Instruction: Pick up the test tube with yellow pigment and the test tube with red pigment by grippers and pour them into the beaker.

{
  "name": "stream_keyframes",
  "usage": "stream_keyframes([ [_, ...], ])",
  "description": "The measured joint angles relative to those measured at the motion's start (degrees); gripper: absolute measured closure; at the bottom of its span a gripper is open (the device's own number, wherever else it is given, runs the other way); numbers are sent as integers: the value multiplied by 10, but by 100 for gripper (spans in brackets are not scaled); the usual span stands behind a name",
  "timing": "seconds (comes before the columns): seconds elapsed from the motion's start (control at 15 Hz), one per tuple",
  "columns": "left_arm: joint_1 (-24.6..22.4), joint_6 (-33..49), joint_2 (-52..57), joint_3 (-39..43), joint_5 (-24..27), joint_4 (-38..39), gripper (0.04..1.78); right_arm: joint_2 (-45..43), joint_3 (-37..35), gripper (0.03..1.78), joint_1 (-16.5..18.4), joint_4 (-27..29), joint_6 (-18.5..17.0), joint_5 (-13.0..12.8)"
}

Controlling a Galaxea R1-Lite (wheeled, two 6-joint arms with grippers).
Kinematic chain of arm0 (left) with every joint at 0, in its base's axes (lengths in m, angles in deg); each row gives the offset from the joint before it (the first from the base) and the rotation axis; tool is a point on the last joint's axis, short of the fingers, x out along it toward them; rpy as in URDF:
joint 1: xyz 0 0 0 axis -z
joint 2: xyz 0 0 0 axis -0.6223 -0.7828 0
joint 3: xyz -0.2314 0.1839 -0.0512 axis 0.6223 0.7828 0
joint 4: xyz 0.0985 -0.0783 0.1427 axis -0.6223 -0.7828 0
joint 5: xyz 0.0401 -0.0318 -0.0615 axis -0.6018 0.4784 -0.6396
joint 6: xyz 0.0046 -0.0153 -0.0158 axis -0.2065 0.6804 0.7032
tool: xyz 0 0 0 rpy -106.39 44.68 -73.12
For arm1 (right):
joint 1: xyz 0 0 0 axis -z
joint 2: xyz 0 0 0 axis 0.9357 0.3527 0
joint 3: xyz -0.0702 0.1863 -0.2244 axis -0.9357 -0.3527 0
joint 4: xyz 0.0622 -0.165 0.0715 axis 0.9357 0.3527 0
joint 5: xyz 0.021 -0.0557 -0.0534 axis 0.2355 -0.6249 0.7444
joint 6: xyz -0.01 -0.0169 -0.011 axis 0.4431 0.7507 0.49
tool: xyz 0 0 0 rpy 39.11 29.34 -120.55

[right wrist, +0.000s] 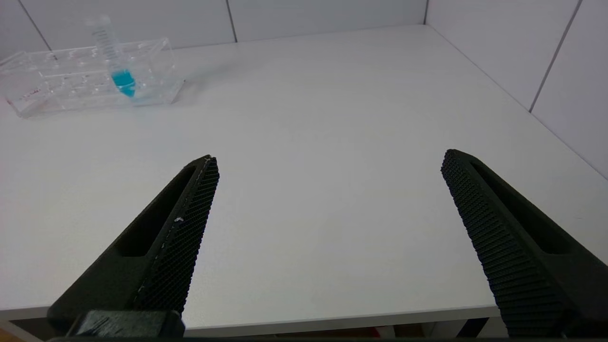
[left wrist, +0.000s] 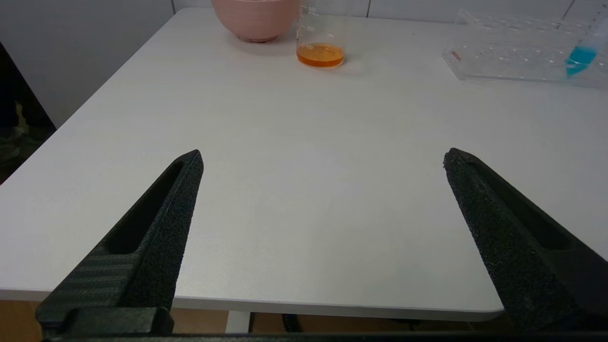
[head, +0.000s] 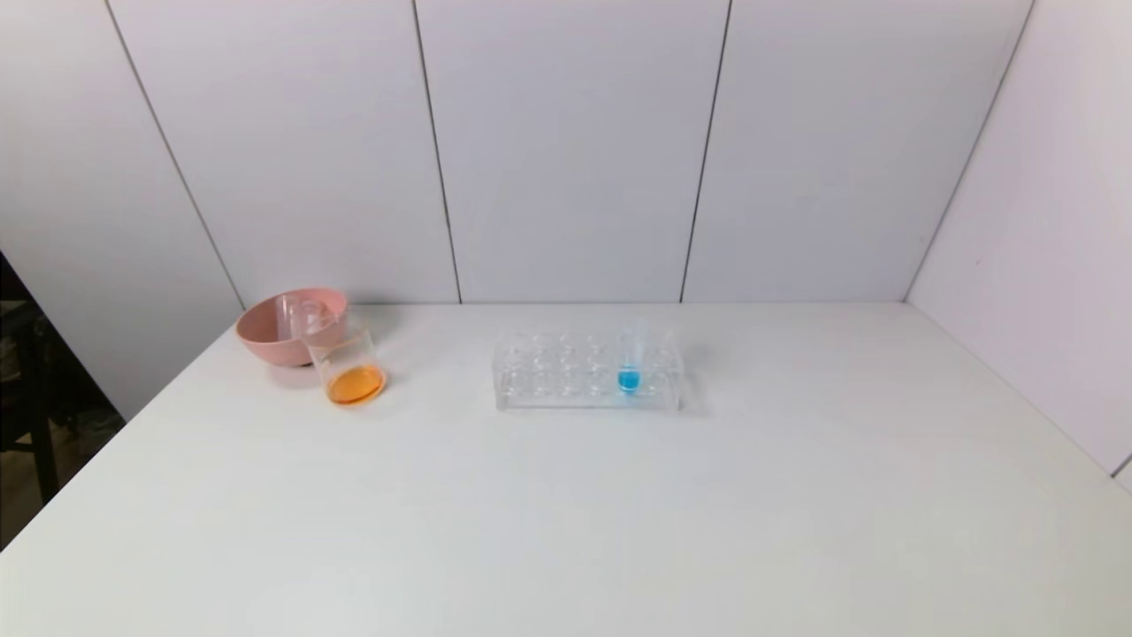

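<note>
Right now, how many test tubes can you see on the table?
1. A tube with blue liquid stands in the clear rack at mid-table, toward the rack's right end. The pink bowl behind the beaker might hide others; its inside isn't visible.

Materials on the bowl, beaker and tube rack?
Bowl: matte pink, opaque, probably plastic. Beaker: clear, printed scale, glass or plastic, orange liquid inside. Rack: clear, glossy with sharp edges, likely acrylic; holds one tube with blue liquid.
</note>
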Motion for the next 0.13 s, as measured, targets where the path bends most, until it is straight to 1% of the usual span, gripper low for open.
stream_keyframes([
  [0.13, 0, 0, 0, 0, 0, 0, 6, 0, 0, 10, 0, 0, 0, 0],
])
